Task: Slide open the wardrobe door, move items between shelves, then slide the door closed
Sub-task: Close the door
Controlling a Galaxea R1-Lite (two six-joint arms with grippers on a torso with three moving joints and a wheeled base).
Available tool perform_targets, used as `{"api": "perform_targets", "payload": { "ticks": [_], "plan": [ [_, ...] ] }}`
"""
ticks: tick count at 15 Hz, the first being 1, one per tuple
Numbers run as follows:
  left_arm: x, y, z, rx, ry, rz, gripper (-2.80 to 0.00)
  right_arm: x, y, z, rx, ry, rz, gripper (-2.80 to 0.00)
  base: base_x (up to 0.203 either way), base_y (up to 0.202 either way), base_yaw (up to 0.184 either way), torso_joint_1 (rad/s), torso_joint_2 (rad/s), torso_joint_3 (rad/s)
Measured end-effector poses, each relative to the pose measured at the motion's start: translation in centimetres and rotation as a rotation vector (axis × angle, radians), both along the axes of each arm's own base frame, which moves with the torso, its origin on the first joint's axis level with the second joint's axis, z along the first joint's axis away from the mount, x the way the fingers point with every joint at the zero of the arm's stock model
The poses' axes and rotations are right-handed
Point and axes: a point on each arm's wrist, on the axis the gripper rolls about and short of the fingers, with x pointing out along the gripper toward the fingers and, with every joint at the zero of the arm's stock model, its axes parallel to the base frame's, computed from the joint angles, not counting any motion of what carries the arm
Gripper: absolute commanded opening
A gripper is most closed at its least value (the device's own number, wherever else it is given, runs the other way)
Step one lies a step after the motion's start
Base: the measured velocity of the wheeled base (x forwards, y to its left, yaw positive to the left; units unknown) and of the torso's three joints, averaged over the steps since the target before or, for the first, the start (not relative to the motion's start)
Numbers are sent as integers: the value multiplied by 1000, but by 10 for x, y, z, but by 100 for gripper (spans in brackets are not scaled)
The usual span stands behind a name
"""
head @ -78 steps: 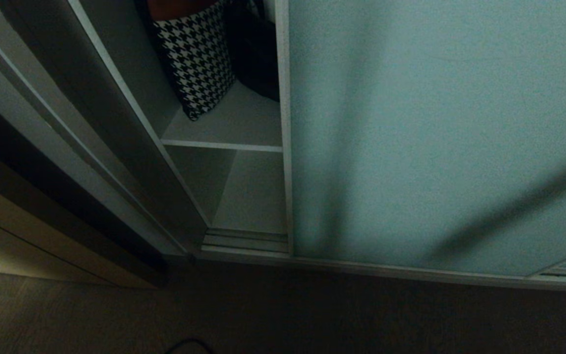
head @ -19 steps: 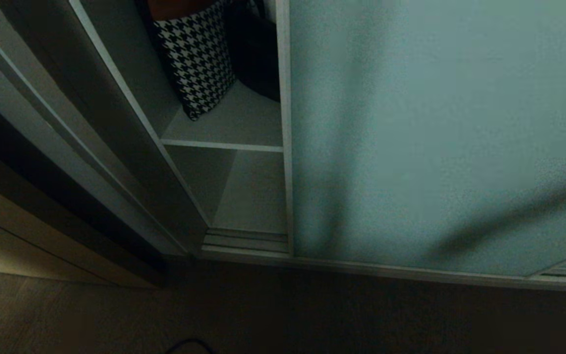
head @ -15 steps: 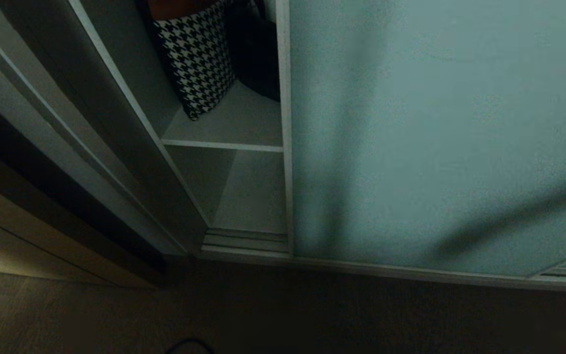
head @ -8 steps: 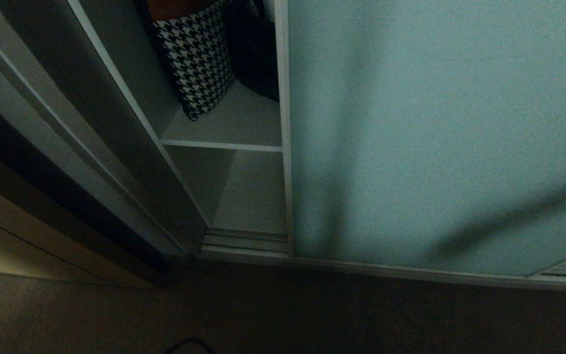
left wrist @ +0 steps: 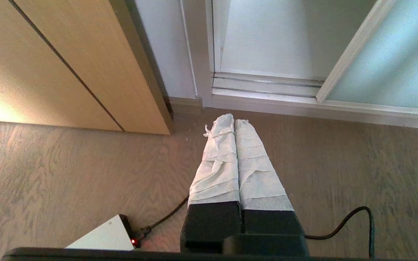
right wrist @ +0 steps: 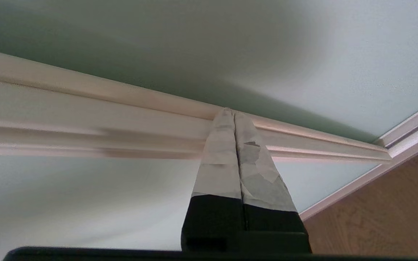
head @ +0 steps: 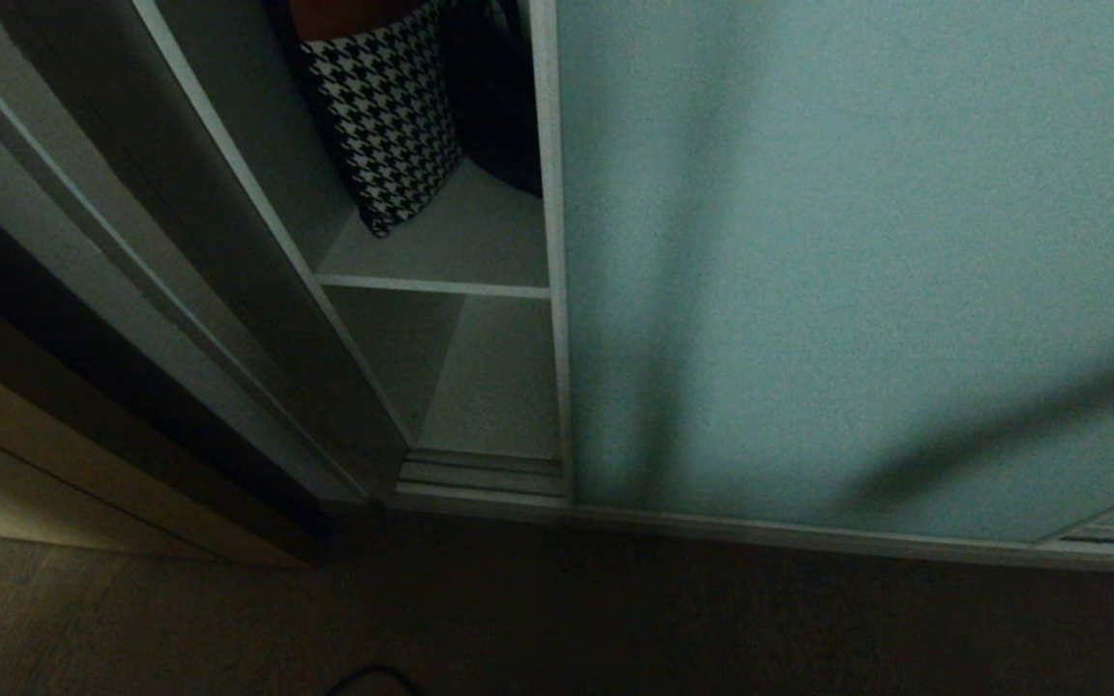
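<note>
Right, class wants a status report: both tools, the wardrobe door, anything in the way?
Left tool shut, parked over floor. Right tool shut, tips at frame rail of sliding wardrobe door. Door partly open; houndstooth cushion on shelf. Nothing blocking track.

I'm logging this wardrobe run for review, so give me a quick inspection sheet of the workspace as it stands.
Surface: wood-grain floor in front of the wardrobe; nothing seen on it but cables and a box.
Job's things: teal door covers most of the opening, leaving a gap at its left edge; upper shelf holds a dark bag, mostly hidden; lower shelf bare where visible.
Clutter: houndstooth cushion leaning on the upper shelf.
Grippers: left gripper shut, well above the floor; right gripper shut, its tips at the door's frame rail.
Cables: black cable on the floor, another running to a white box.
Surroundings: wooden cabinet left of the wardrobe.
</note>
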Motion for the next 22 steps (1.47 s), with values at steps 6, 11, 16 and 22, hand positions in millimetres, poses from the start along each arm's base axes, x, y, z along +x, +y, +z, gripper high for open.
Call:
{"api": "perform_targets", "payload": {
  "ticks": [6, 11, 16, 22],
  "plan": [
    [0, 0, 0, 0, 0, 0, -280, -3, 13, 2, -1, -3, 38, -280, 0, 0, 0, 0, 0, 0],
    [0, 0, 0, 0, 0, 0, -280, -9, 40, 7, -62, -37, 126, -280, 0, 0, 0, 0, 0, 0],
    [0, 0, 0, 0, 0, -1, -280, -8, 75, 14, -140, -77, 183, -280, 0, 0, 0, 0, 0, 0],
    [0, 0, 0, 0, 0, 0, -280, -21, 101, 24, -155, -85, 242, -280, 0, 0, 0, 0, 0, 0]
  ]
}}
